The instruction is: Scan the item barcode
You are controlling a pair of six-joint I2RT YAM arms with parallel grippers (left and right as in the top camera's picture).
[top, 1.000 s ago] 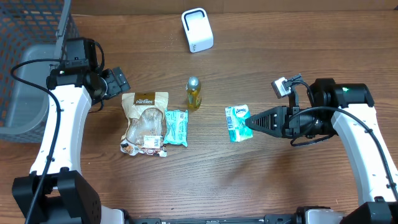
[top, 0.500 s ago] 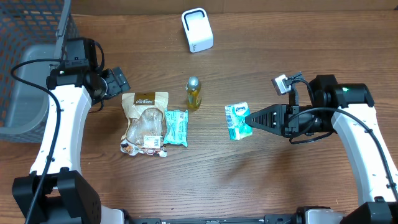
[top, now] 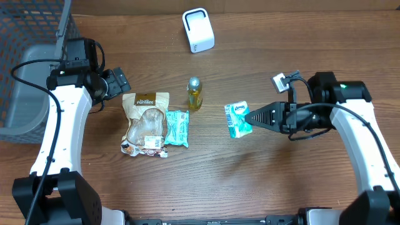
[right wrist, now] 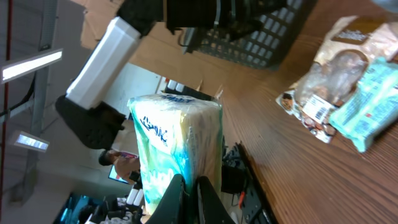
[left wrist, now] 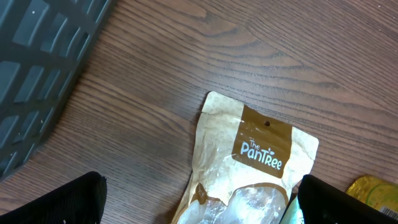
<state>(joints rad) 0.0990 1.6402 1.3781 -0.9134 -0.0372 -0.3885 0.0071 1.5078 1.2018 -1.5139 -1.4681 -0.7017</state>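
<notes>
Since the earlier frame the right gripper (top: 249, 117) has carried the tissue pack (top: 237, 120) slightly toward the centre of the table (top: 294, 50); the left arm has not moved. The right jaws are pressed together on one edge of the pack, which sits just right of the bottle (top: 195, 92) and well apart from the scanner (top: 199, 30) at the far edge. The left gripper (top: 117, 81) is spread wide and empty, near the top of the snack pouch (top: 145, 122). Risk: the pack is soft, pillow-shaped and wrapped in glossy film, so an edge pinch may let it sag, twist or slip, turning the barcode away from the scanner. The bottle is narrow, upright and smooth; a low pass toward the rounded, hard-shelled scanner could tip it
</notes>
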